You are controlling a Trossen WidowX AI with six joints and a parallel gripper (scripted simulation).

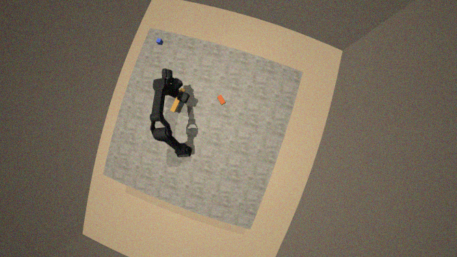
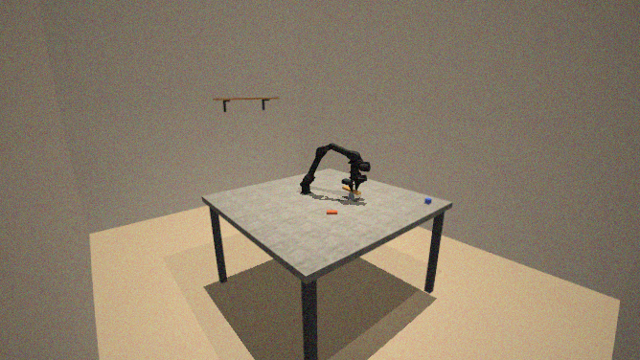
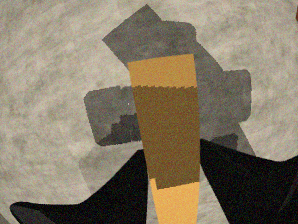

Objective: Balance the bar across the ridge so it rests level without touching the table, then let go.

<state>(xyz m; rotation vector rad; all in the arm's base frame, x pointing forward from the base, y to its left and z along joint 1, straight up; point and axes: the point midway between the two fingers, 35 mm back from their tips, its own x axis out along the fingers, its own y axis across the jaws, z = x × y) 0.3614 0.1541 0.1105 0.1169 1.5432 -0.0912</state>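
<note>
The orange-yellow bar stands clear of the table top, above a small grey ridge that shows under it in the exterior view. The arm hides the bar's middle from above. Whether the bar is exactly level is too small to tell. My gripper points down around the bar's middle, one finger at each side. The fingers are slightly open, very near the bar's sides. Contact between bar and ridge is hidden in the wrist view.
An orange-red block lies on the table, away from the arm. A small blue cube lies near a table corner. A shelf hangs on the wall behind.
</note>
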